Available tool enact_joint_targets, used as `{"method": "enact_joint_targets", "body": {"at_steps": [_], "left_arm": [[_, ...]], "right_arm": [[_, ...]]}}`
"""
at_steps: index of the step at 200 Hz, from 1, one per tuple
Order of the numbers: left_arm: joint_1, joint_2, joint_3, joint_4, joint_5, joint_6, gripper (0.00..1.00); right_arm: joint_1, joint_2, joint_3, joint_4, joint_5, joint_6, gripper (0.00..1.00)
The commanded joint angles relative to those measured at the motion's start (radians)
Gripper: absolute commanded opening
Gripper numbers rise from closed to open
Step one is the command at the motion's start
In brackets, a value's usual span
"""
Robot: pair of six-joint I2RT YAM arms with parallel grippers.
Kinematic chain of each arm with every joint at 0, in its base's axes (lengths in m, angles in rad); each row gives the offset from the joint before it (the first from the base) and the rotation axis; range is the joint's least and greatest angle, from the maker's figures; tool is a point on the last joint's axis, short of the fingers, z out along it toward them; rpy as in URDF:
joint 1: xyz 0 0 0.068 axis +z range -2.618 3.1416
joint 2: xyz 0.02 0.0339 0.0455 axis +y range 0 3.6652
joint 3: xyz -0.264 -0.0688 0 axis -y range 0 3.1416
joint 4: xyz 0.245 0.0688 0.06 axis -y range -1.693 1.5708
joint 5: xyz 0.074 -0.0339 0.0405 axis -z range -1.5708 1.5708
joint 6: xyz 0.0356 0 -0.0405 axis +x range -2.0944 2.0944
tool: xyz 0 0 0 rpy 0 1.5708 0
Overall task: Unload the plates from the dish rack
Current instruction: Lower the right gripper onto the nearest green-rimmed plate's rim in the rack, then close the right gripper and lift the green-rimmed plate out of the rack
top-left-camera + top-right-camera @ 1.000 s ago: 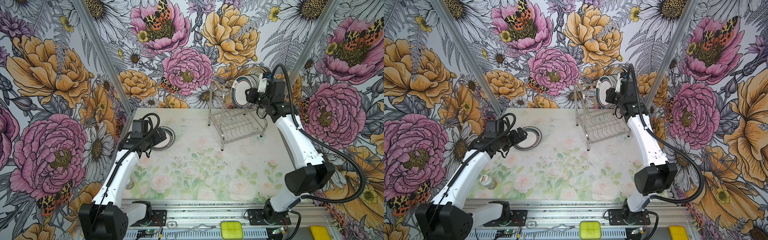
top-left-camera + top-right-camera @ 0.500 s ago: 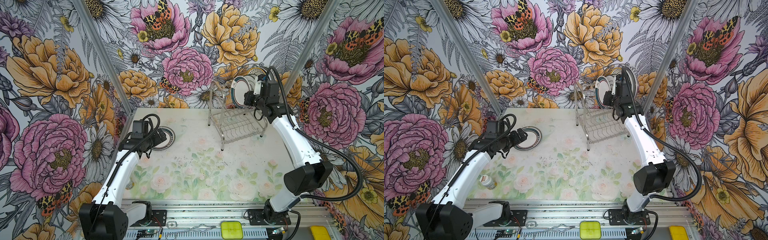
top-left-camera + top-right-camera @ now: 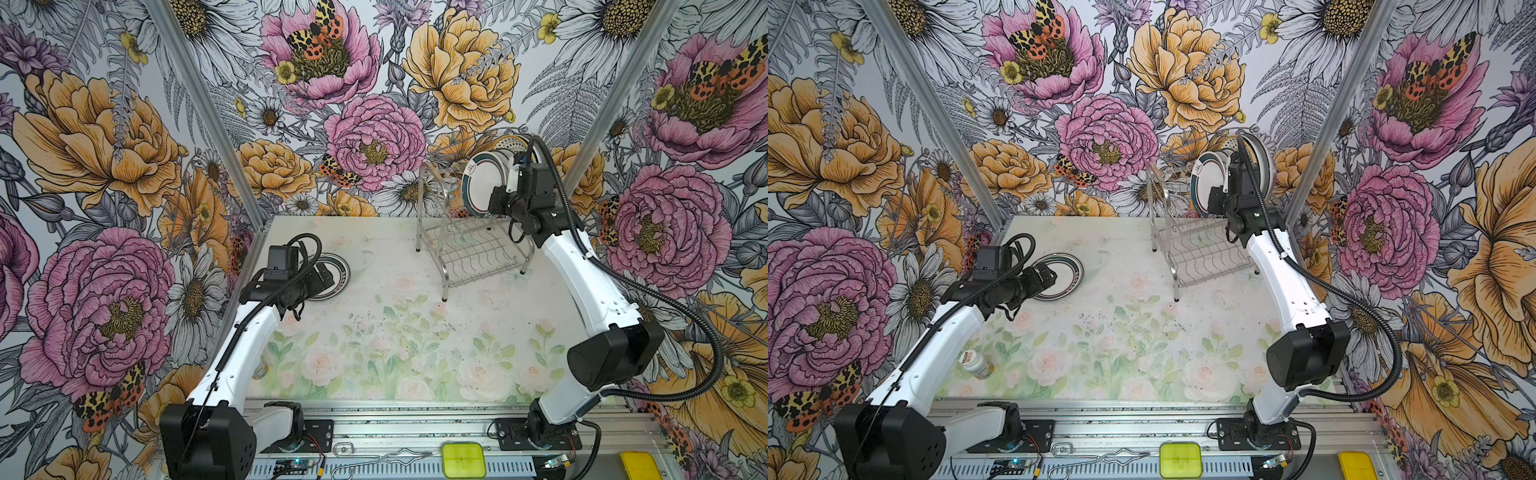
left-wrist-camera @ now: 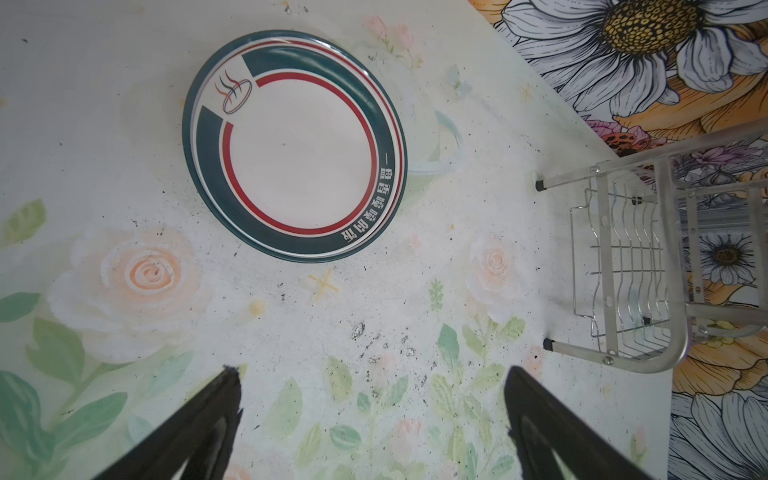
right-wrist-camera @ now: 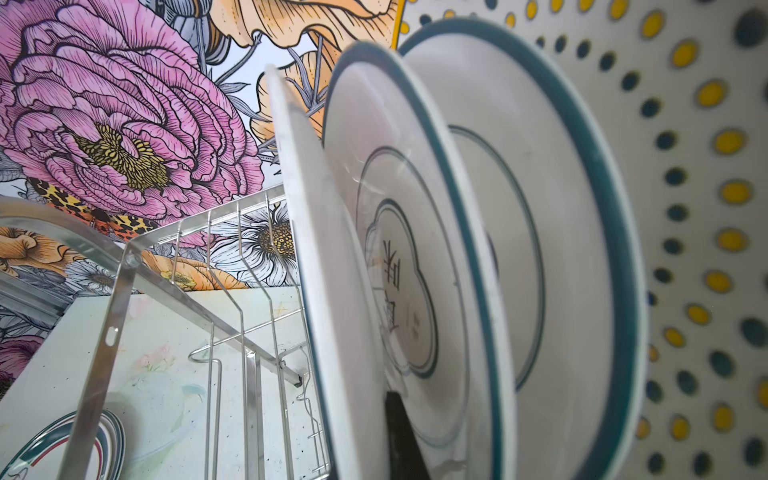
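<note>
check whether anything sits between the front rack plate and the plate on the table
Yes: the rack's end hoop stands on that side of the front plate, and the left gripper hangs by the table plate. Nothing else visible.

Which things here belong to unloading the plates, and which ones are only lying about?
Job in hand:
- rack
- plates standing in it
- teal plate on the table
- right gripper, shut on the front plate
- left gripper, open

Lying about:
- bottle
- yellow box

Bold floral walls (image 3: pixel 124 137) enclose a pale rose-printed tabletop (image 3: pixel 374 357).
</note>
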Motion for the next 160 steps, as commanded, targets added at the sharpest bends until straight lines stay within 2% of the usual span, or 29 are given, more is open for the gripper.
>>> {"method": "enact_joint_targets", "body": {"at_steps": [1, 70, 97, 127, 160], "left_arm": [[-0.004, -0.024, -0.022, 0.052, 0.021, -0.019, 0.99], [-0.026, -0.019, -0.031, 0.079, 0.030, -0.009, 0.99], [-0.070, -0.013, -0.026, 0.085, -0.024, 0.000, 0.99], [-0.160, -0.011, -0.030, 0.122, -0.112, -0.001, 0.99], [-0.205, 0.011, -0.045, 0.174, -0.057, -0.033, 0.99]], "right_arm": [[0.030, -0.007, 0.046, 0.008, -0.015, -0.006, 0.02], [0.047, 0.000, 0.136, 0.016, 0.050, -0.077, 0.00], [0.050, 0.001, 0.184, 0.043, 0.061, -0.104, 0.00], [0.052, 0.006, 0.270, 0.081, 0.070, -0.147, 0.00], [0.053, -0.004, 0.386, 0.109, 0.077, -0.229, 0.00]]}}
